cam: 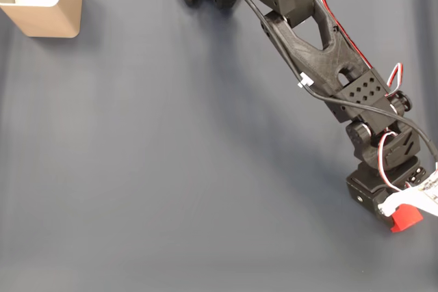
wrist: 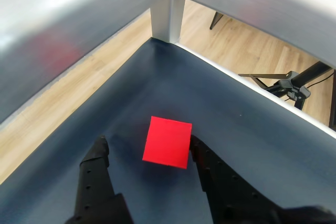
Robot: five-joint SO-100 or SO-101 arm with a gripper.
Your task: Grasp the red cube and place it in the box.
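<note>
No text, label, brand, number or sign can be read in either view. The red cube [wrist: 167,141] has plain faces, the box [cam: 42,1] carries no print, and the white tag [cam: 430,188] near the gripper [wrist: 147,148] is too small to read.

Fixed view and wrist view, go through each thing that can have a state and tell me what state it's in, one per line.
Red cube: on the dark mat, between the two fingers, not lifted; the right finger is at its edge, the left stands apart.
Gripper: open, straddling the cube.
Box: upright, open-topped, white stuff inside, at the far left corner in the fixed view, away from the cube.
</note>
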